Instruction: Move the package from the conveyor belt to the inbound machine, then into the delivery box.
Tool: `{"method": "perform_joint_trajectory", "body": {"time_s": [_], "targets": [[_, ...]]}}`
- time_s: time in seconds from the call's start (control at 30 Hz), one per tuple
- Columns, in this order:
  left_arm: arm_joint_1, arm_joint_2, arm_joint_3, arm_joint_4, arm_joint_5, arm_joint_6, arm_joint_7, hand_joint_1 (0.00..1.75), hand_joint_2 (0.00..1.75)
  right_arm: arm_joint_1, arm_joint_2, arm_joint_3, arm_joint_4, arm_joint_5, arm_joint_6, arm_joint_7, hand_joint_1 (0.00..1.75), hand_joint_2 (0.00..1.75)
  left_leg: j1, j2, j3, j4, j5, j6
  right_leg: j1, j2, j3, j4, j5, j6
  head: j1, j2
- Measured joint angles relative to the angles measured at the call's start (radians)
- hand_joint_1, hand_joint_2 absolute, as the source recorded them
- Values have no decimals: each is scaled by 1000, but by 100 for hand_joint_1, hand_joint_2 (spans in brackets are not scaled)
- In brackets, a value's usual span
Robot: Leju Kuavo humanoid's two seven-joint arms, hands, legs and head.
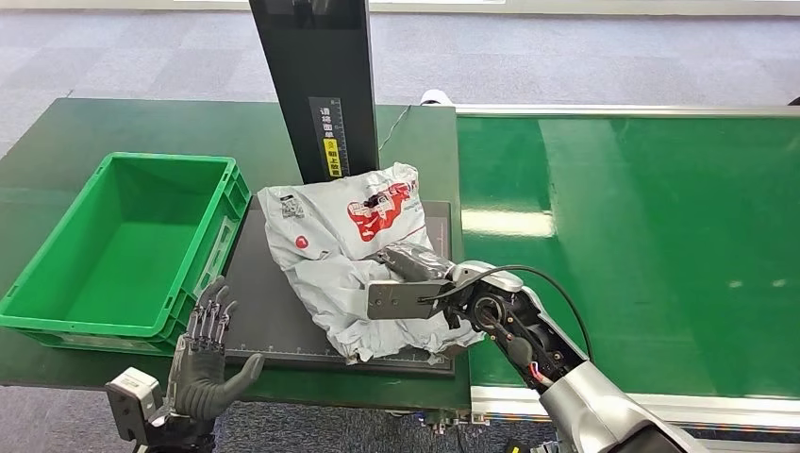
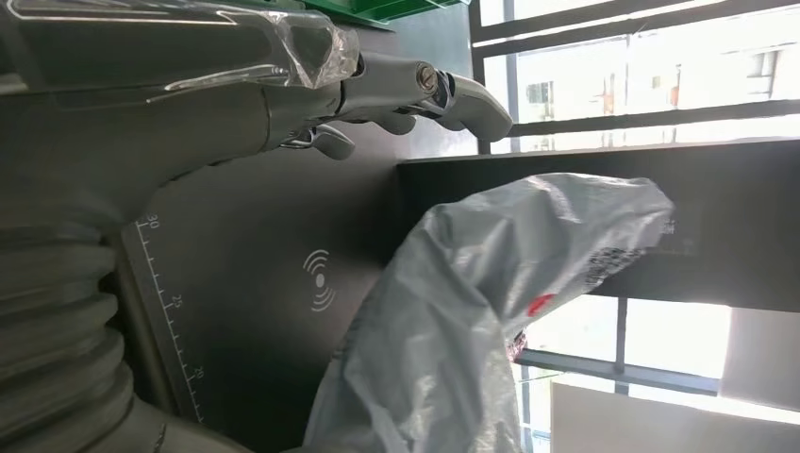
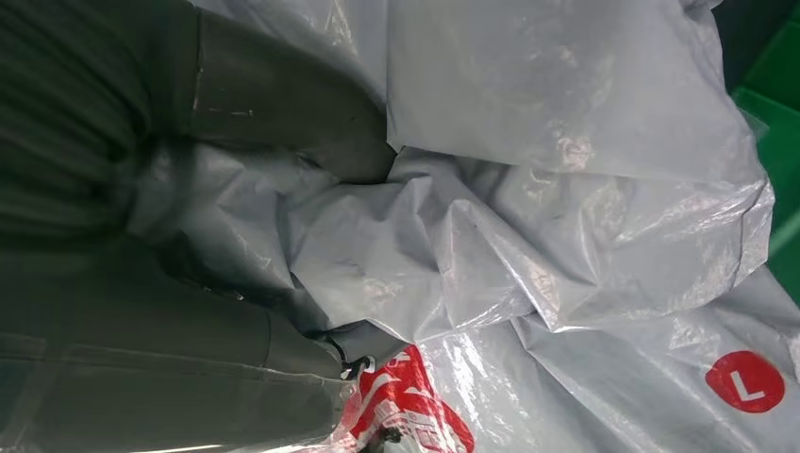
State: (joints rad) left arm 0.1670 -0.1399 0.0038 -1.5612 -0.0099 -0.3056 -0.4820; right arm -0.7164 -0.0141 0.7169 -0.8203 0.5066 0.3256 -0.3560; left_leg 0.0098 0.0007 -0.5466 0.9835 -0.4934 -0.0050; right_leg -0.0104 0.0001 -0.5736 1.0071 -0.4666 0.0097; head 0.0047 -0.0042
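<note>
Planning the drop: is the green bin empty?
Empty as far as visible: the bin shows bare green floor; the package lies on the black pad beside it.

Grey carpet floor (image 1: 141, 57) runs behind the dark green counter (image 1: 57, 160). Through the left wrist view there's a bright window with dark frames (image 2: 641, 94).

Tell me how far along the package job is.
Belt step looks done: the crumpled grey plastic mailer bag lies on the black inbound machine platform, with the right hand gripping it. Left hand is open. The green plastic crate awaits the bag.
</note>
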Motion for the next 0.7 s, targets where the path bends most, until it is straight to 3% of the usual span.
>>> {"method": "perform_joint_trajectory", "body": {"time_s": [0.1, 0.13, 0.23, 0.43, 0.7], "targets": [[6, 0, 0, 0, 0, 2, 6, 0, 175, -19, -1, 35, 39, -4, 6, 9, 35, 175, 0, 0, 0, 0, 0, 0, 0, 0, 0, 0, 0, 0, 0, 0], [8, 1, 0, 0, 1, 3, 8, 0, 175, -24, -1, 45, 51, -8, 4, 9, 1, 175, 0, 0, 0, 0, 0, 0, 0, 0, 0, 0, 0, 0, 0, 0], [9, 2, 0, -2, 5, 8, 11, 0, 175, -28, -1, 62, 70, -40, -39, 2, 0, 175, 0, 0, 0, 0, 0, 0, 0, 0, 0, 0, 0, 0, 0, 0], [18, 3, 0, -12, 15, 22, 14, 0, 175, -1, 1, 21, 40, -149, -218, -22, 0, 175, 0, 0, 0, 0, 0, 0, 0, 0, 0, 0, 0, 0, 0, 0], [24, 3, 0, -20, 15, 23, 15, 0, 175, 19, 4, -12, 11, -165, -240, -29, 0, 175, 0, 0, 0, 0, 0, 0, 0, 0, 0, 0, 0, 0, 0, 0]]}}
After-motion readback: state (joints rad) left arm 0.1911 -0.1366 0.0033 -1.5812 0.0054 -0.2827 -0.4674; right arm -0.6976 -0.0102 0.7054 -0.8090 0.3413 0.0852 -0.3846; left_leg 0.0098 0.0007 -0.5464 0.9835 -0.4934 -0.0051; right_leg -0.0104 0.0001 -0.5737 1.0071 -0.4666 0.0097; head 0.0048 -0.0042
